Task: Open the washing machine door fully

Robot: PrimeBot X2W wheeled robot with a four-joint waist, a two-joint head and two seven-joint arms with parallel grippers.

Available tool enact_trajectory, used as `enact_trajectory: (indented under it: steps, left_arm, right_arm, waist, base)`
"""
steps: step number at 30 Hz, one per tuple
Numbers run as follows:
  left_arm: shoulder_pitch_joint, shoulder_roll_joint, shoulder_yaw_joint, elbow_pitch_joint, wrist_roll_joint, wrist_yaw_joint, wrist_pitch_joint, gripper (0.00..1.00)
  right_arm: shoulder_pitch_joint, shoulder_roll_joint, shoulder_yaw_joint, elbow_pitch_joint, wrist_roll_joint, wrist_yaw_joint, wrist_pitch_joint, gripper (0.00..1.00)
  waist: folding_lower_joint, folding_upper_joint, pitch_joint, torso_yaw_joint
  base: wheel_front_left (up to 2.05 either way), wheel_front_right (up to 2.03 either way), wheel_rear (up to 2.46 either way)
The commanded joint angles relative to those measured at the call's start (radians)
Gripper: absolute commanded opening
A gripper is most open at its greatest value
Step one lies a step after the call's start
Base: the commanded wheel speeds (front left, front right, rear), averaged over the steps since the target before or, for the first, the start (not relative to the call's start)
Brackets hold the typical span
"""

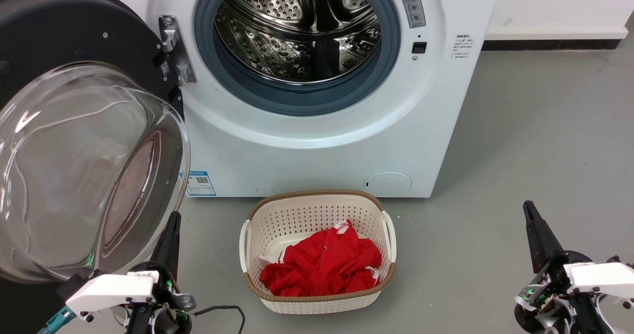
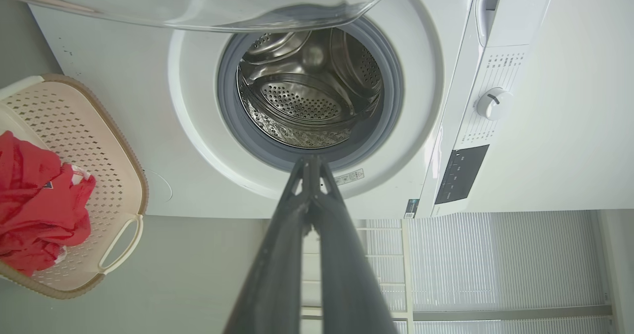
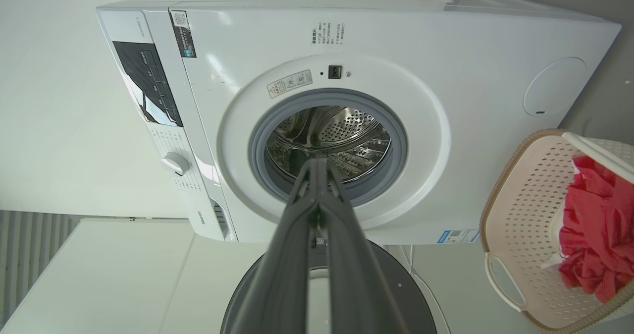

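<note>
Head view: washing machine door (image 1: 64,31) open at nine o'clock of washing machine (image 1: 436,106); left tool (image 1: 174,219), right tool (image 1: 528,207) both pressed together.

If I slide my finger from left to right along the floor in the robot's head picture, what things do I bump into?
left gripper → white basket with the red clothes inside → right gripper
</note>
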State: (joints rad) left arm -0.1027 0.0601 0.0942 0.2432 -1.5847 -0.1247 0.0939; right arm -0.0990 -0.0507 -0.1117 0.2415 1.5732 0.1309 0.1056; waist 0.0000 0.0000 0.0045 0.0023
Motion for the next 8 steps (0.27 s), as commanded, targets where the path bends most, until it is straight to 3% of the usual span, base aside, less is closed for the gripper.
enact_trajectory:
  steps: [1,8]
  left_arm:
    - [-0.007,0.001,0.005,0.002,-0.024,-0.007,0.009,0.0]
    - [-0.008,0.0,0.01,0.003,-0.039,-0.009,0.014,0.0]
  right_arm:
    - [-0.014,0.001,-0.002,0.004,0.025,0.0,0.007,0.0]
    - [-0.015,0.001,-0.003,0.005,0.042,0.0,0.011,0.0]
  waist:
    - [0.0,0.0,-0.001,-0.001]
    - [0.0,0.0,-0.001,-0.002]
  base:
    - [0.0,0.0,0.0]
    - [0.0,0.0,0.0]
